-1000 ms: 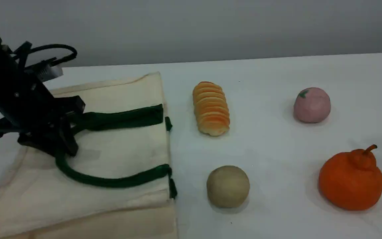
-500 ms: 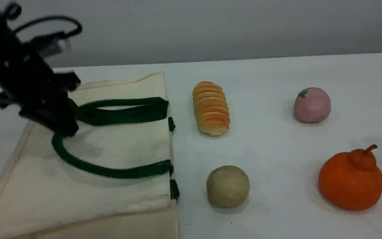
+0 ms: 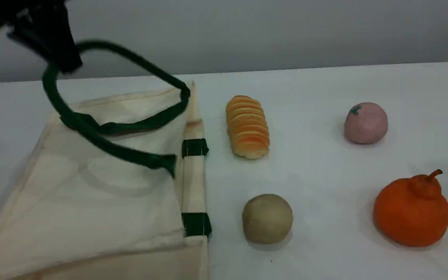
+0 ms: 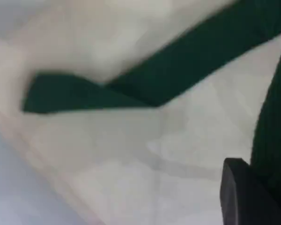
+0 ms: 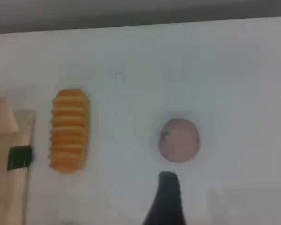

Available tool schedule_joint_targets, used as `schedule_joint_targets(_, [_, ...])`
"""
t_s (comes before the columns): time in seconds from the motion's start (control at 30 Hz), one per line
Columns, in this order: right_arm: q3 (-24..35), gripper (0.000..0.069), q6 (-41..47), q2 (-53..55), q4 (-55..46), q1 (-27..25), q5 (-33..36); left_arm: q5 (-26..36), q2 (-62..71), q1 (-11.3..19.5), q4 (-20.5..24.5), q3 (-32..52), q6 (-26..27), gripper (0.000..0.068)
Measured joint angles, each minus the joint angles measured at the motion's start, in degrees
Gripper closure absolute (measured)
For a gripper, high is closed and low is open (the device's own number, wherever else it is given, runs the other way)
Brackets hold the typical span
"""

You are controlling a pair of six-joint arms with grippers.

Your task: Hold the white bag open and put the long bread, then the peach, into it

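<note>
The white bag (image 3: pixel 91 202) lies at the left of the table, its mouth facing the foods. My left gripper (image 3: pixel 65 62) is high at the top left, shut on one dark green handle (image 3: pixel 111 146), and the bag's top layer is pulled up. In the left wrist view the handle (image 4: pixel 178 70) crosses the cloth and a strap runs beside my fingertip (image 4: pixel 243 197). The ridged long bread (image 3: pixel 247 126) lies just right of the bag's mouth. The pink peach (image 3: pixel 365 123) sits further right. My right gripper (image 5: pixel 167 190) hangs open above the table near the peach (image 5: pixel 179 139), holding nothing.
A plain beige ball (image 3: pixel 266 218) sits in front of the bread. An orange fruit with a stem (image 3: pixel 412 210) is at the front right. Green patches (image 3: pixel 195 147) mark the bag's rim. The long bread (image 5: pixel 69 129) also shows in the right wrist view.
My left gripper closed on the green handle and rose up and back, lifting the handle and the bag's top layer off the table. The foods have not moved.
</note>
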Motion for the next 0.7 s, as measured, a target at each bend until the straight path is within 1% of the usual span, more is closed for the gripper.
schedule_joint_targets(0.13, [0.05, 0.0132, -0.74, 1.57, 0.24, 0.0, -0.51, 0.13, -1.87, 0.0, 0.5, -1.89, 3.66, 0.0604])
schedule_joint_targets(0.43, [0.06, 0.0132, -6.4, 9.46, 6.8, 0.0, -0.66, 0.07, -8.27, 0.0, 0.37, -2.14, 16.32, 0.0604])
schedule_joint_targets(0.5, [0.06, 0.0132, -8.19, 11.2, 9.08, 0.0, -0.68, 0.07, -9.71, 0.0, 0.42, -2.92, 18.19, 0.0604])
schedule_joint_targets(0.7, [0.06, 0.0132, -14.03, 15.05, 16.13, 0.0, -0.59, 0.03, -13.86, 0.0, 0.47, -5.99, 20.71, 0.0604])
